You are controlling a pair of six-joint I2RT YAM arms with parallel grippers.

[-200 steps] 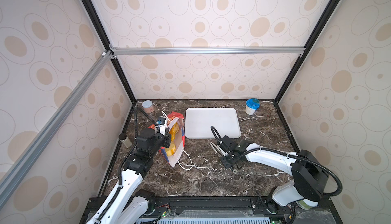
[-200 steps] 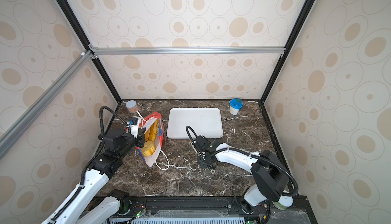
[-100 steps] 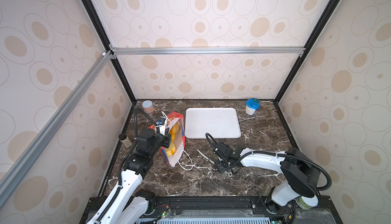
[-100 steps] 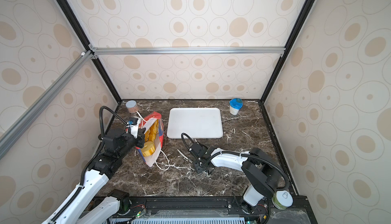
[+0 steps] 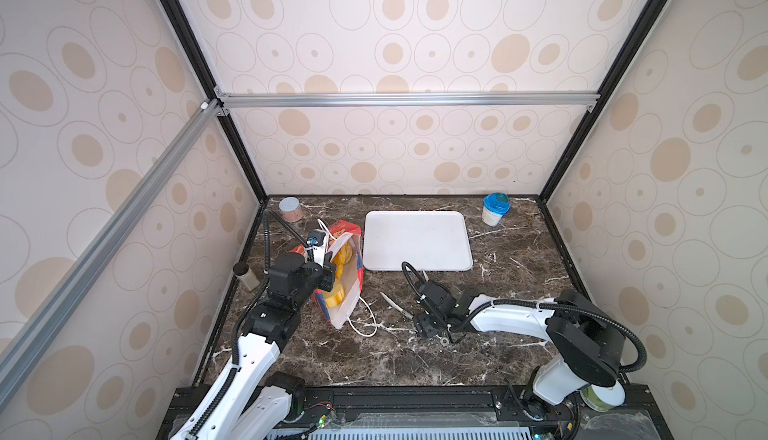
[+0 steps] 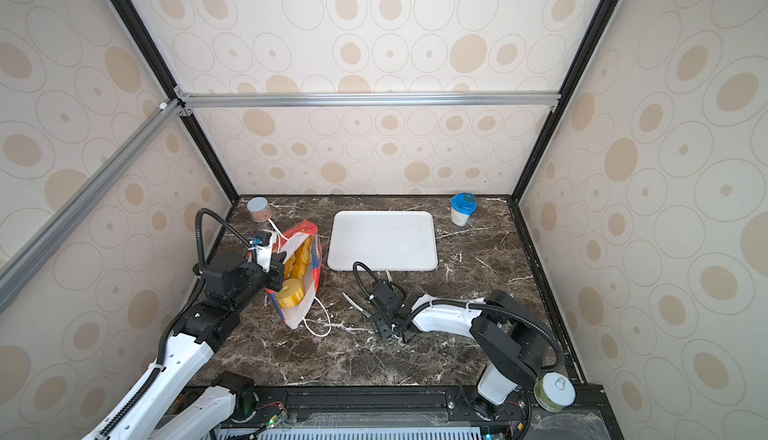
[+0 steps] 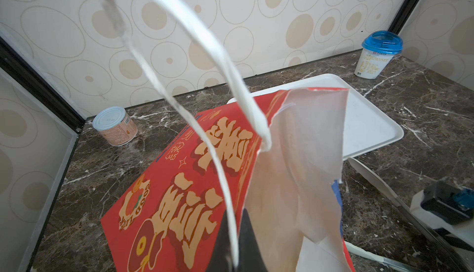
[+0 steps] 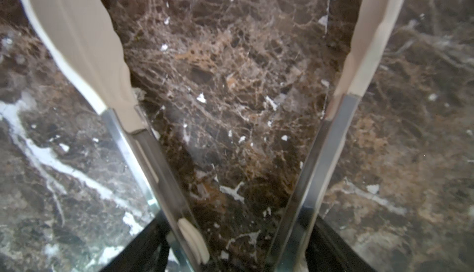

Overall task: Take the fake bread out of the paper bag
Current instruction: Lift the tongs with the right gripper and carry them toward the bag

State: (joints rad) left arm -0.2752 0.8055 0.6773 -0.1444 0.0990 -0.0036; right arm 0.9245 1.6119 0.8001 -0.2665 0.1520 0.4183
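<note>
Several yellow pieces of fake bread (image 5: 335,296) are sitting inside the open paper bag (image 5: 356,280), left of centre in both top views. The left gripper (image 7: 234,247) is clamping tight on the bag's rim. The right gripper (image 5: 420,309), lower centre, is holding tongs (image 5: 390,303) spread wide over the marble table (image 5: 415,359).
</note>
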